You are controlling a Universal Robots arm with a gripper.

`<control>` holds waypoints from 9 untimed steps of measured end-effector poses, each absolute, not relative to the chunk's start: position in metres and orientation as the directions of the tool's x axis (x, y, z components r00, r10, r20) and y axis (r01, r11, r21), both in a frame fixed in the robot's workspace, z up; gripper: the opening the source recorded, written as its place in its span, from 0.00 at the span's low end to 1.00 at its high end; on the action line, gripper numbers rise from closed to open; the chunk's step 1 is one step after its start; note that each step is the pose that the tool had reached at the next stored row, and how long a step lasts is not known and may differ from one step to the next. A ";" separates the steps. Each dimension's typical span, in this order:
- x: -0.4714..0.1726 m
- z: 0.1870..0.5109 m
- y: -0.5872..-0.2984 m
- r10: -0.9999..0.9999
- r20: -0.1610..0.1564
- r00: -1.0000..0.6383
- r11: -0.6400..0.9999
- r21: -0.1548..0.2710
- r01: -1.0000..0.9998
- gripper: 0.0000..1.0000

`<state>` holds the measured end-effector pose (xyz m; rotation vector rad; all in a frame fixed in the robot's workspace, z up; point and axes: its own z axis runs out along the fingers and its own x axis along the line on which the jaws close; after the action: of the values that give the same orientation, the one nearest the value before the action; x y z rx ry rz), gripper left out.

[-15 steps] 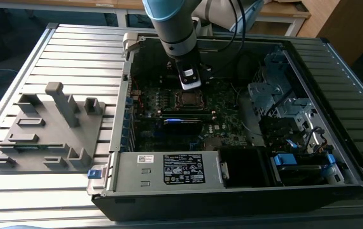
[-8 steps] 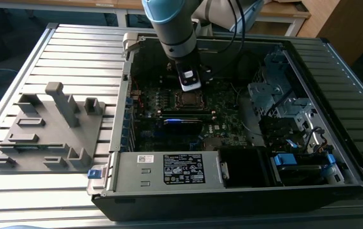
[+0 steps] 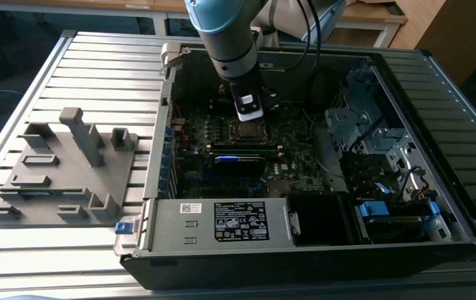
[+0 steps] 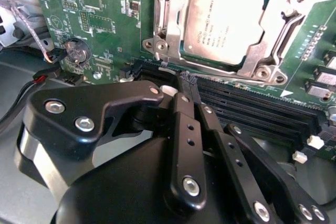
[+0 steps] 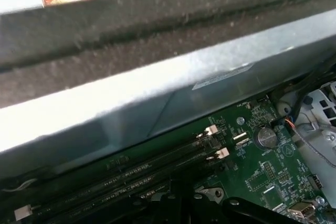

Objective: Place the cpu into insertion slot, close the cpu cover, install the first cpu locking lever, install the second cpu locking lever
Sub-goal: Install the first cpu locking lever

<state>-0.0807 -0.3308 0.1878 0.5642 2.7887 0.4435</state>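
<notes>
— What do you have?
— I see the flat square silver-grey metal-topped cpu [image 4: 226,22] seated on the green motherboard [image 4: 105,24], with the thin shiny silver metal-frame cpu cover [image 4: 176,30] lying flat around it.
— And the jaws?
— Mine hang just beside the cpu cover, over the long black memory slots [image 4: 252,108], pinched narrow, gripping nothing.

Open computer case [image 3: 304,270] on slatted table [image 3: 96,69], grey fixture [image 3: 62,169] beside it
</notes>
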 end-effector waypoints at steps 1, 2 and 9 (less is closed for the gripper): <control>-0.081 0.188 -0.331 0.413 -0.192 -0.890 0.878 0.344 0.333 0.11; -0.081 0.187 -0.331 0.413 -0.192 -0.890 0.878 0.344 0.333 0.11; -0.080 0.185 -0.335 0.413 -0.192 -0.890 0.878 0.344 0.333 0.11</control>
<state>-0.0799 -0.3352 0.1854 0.5644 2.7884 0.4440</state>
